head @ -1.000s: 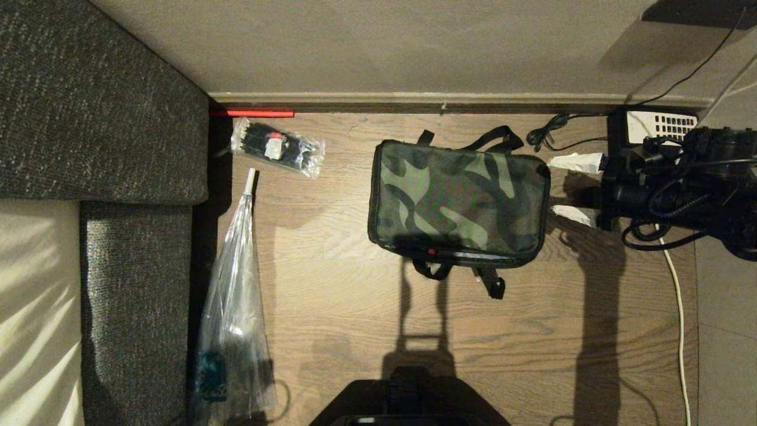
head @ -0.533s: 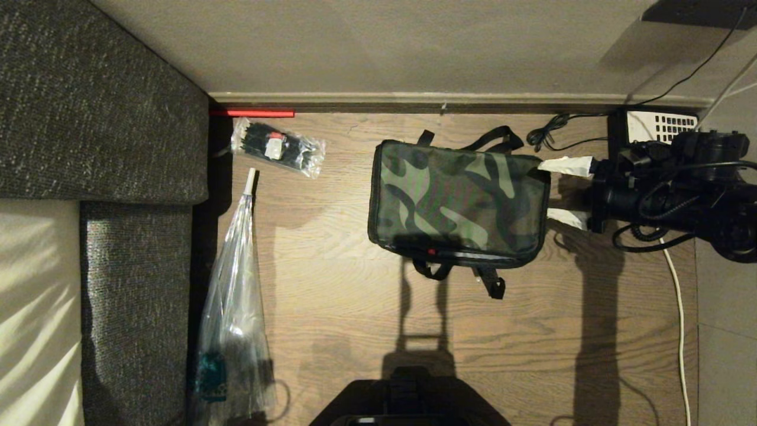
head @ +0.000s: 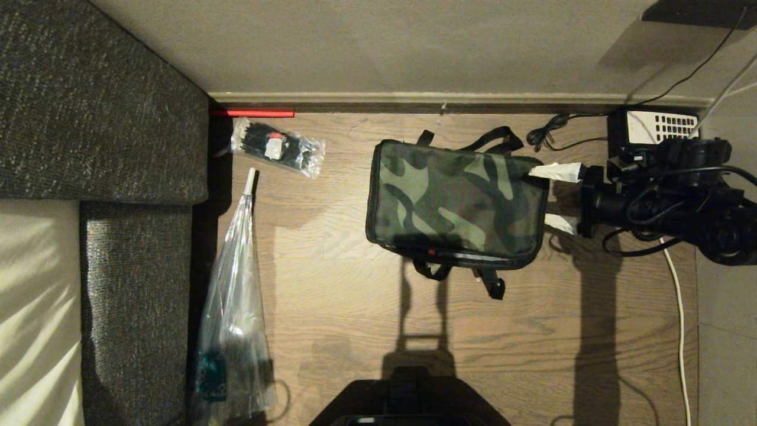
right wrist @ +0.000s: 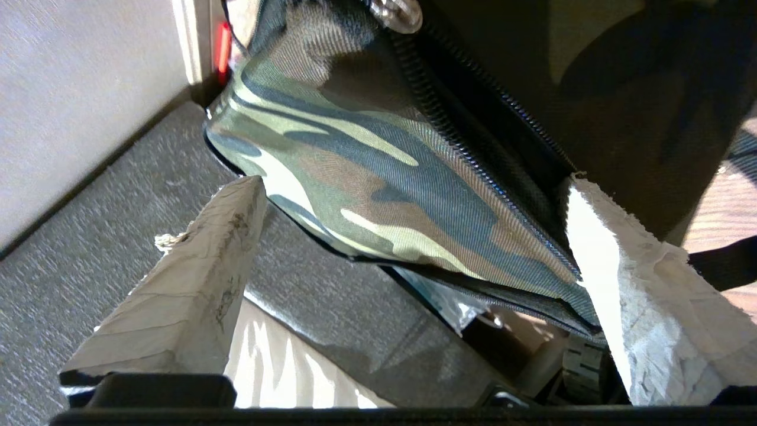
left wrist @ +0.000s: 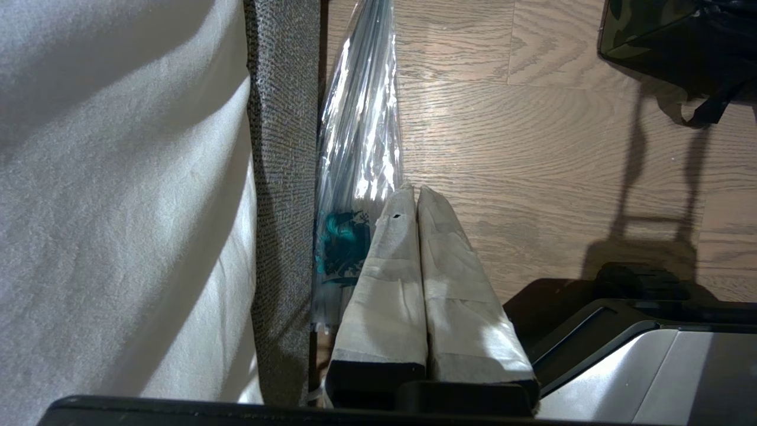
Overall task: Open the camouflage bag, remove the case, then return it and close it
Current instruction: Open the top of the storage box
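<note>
Robot base (head: 408, 396) sits at bottom centre of the head view, on wood floor (head: 355, 331). Left gripper (left wrist: 417, 195) is parked low beside the sofa, taped fingers pressed together, holding nothing.

Mid-frame: camouflage bag (head: 456, 201) lies flat on the floor, partly unzipped, straps out at its near and far edges. The case is not visible, presumably inside.

Right gripper (head: 551, 198) stands at the bag's right edge, jaws spread wide, one finger over the far right corner, the other beside the near one. Zipper teeth run between the fingers in the right wrist view.

Judgement: find the zipper pull before closing; pinching fabric alone would drag the whole bag. Keep the approach slow and low.

Far right: desk phone (head: 653, 125) and cables, worth avoiding.
</note>
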Robot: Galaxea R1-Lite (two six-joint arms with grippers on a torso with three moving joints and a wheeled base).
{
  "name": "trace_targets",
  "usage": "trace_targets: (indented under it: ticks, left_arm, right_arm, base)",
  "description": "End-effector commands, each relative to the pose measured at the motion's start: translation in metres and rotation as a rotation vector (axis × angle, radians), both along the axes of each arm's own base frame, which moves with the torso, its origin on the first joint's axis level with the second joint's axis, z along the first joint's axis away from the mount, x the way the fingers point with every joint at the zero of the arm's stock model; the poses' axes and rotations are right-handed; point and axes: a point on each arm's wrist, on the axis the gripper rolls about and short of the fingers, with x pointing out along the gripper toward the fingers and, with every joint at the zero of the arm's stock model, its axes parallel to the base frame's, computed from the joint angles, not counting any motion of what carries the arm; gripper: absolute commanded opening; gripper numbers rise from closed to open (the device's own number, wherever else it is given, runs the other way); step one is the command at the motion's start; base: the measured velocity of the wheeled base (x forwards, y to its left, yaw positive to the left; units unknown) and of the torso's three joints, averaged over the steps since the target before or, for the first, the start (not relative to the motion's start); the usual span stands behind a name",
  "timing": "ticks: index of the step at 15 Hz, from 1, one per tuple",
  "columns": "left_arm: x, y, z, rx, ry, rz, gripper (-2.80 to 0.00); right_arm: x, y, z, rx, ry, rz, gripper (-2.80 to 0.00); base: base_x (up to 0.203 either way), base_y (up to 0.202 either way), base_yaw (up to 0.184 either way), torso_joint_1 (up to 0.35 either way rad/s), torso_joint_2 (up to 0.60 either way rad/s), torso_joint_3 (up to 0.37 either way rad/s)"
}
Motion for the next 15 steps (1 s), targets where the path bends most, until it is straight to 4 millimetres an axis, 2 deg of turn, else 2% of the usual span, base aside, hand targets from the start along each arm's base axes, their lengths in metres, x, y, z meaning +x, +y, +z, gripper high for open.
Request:
trace_targets:
  ticks: [1, 4, 15]
  left_arm:
    - [0.000, 0.000, 0.000, -0.001, 0.000, 0.000, -2.80]
    - [0.000, 0.000, 0.000, -0.001, 0.000, 0.000, -2.80]
    - [0.000, 0.000, 0.000, 0.000, 0.000, 0.000, -2.80]
  right_arm:
    - [0.001, 0.004, 0.001, 0.007, 0.001, 0.013, 0.00]
    - [0.000, 0.005, 0.005, 0.050, 0.030, 0.006, 0.00]
    - [-0.008, 0.005, 0.039, 0.134, 0.002, -0.010, 0.00]
  base:
    - [0.000, 0.000, 0.000, 0.000, 0.00, 0.000]
    - [0.000, 0.000, 0.000, 0.000, 0.00, 0.000]
    - [0.000, 0.000, 0.000, 0.000, 0.00, 0.000]
